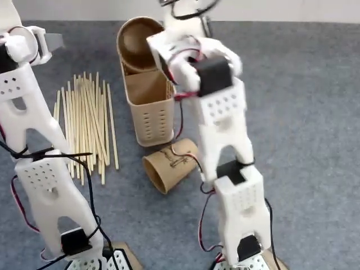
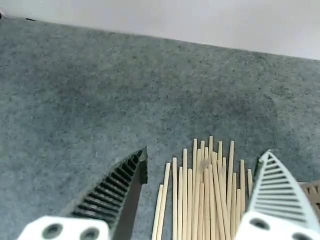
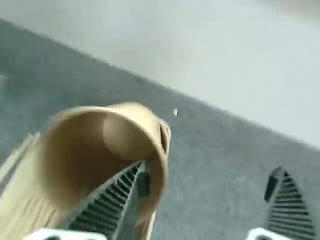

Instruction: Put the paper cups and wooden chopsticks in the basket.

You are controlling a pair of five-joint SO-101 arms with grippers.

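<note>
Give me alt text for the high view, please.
A paper cup sits in the far compartment of the tan basket, with the right arm bent over it. A second cup lies on its side on the grey carpet just in front of the basket, and loose wooden chopsticks lie beside the basket, next to the left arm.

Paper cups: two, upper-centre cup [image 1: 138, 38] and mid-frame cup [image 1: 169, 166] | basket [image 1: 151, 115]: one | chopsticks [image 1: 87, 126]: one pile, too many to count | arms: two, left arm [image 1: 39, 169], right arm [image 1: 225, 121]
</note>
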